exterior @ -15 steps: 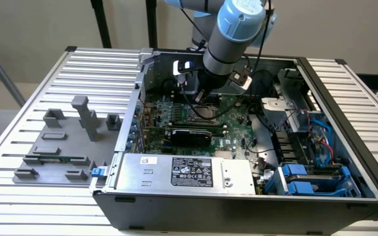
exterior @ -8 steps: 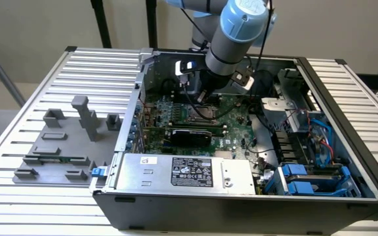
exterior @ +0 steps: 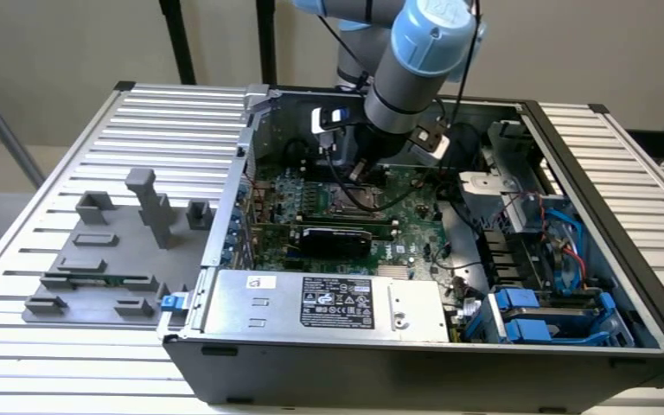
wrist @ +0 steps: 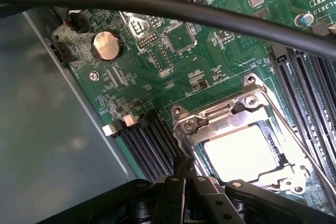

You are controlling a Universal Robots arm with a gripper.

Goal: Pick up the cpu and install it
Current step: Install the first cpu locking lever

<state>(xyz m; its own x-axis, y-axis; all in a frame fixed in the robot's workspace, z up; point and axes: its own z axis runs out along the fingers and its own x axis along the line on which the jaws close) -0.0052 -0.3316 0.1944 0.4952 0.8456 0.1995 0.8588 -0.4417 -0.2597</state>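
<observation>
The cpu, a flat square with a bright silvery top, lies inside the motherboard socket, ringed by the metal socket frame. My gripper is shut; its dark fingertips meet at the frame's edge, beside the cpu, with nothing visible between them. In the exterior view the arm reaches down into the open computer case, and the gripper hangs just over the socket area of the green motherboard.
A black cable crosses above the board. Memory slots flank the socket, and a coin battery sits nearby. A power supply and blue drive bays line the case. Grey fixture blocks stand outside on the exterior view's left.
</observation>
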